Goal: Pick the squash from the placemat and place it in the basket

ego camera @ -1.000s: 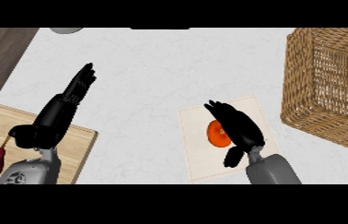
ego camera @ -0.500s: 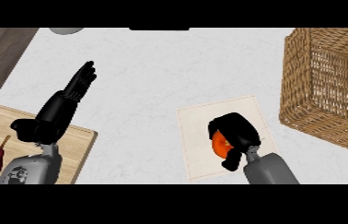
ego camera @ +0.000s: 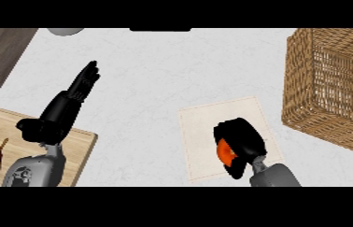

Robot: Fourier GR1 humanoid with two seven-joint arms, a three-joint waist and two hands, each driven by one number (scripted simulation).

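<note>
1. Bench [ego camera: 158, 72], pale and stone-like, fills most of what I can see and carries everything else.
2. Basket [ego camera: 321, 81], woven wicker, stands at the right edge. I see nothing inside the part that shows.
3. Wooden board [ego camera: 77, 146] lies at the lower left corner, well apart from the job.
4. Placemat [ego camera: 207, 121], a cream rectangle, lies just beside the basket on its left.
5. Left robot hand [ego camera: 81, 86] rests at the left side, fingers straight and released, holding nothing.
6. Right robot hand [ego camera: 240, 136] is over the near part of the placemat, its fingers curled round the squash, grasping it.
7. Squash [ego camera: 223, 153] shows only as an orange patch under those fingers, over the placemat. Whether it has left the cloth I cannot tell.
8. Progress, as I judge it: the reach and the grasp look done. The lift, the carry rightward to the basket and the letting go are all left.
9. Writing: no brand, label or lettering can be read on anything here.
</note>
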